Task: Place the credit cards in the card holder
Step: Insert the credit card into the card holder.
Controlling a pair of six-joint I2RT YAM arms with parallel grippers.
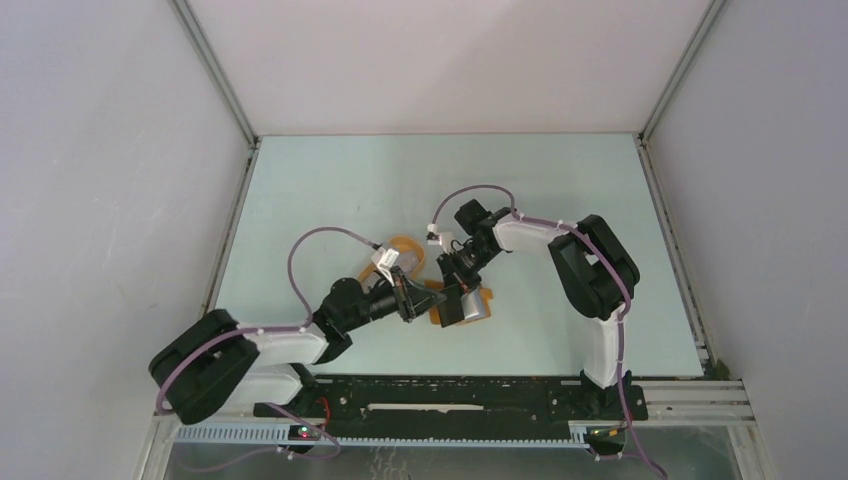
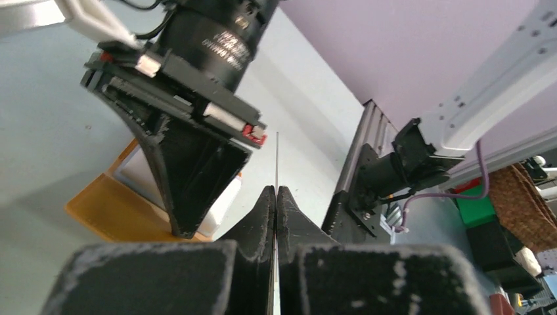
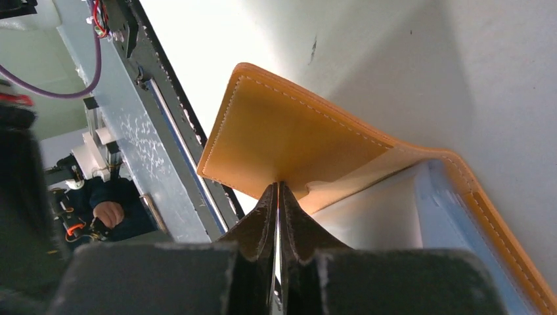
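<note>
Black fingers of my left gripper are pressed flat on a card. In my left wrist view I see it edge-on, a hair-thin upright line reaching past the tips toward twelve o'clock, apart from everything else. My right gripper is squeezed closed too, tips against the inside of the wallet. The orange flap rises there at twelve o'clock and the blue-grey lining runs off toward four. I cannot tell whether my right nips a pocket lip or only pins the leather. From above, the wallet lies open on the table near the middle. My left comes over it from eight o'clock and my right from one, and an orange oval tray sits just beyond at eleven. As I judge it, the step in hand is feeding this card into a slot. To do it well, my right should hold the wallet down and open while my left tips the card low. The card's leading edge should line up square with the slot mouth. It should then slide in along the lining, not be stabbed down, because so thin a card will likely bow or skid if it meets the lip at an angle. In my left wrist view my right finger stands close at ten o'clock of the card, so I would steer around it. I would loosen my left only once the card is seated.
</note>
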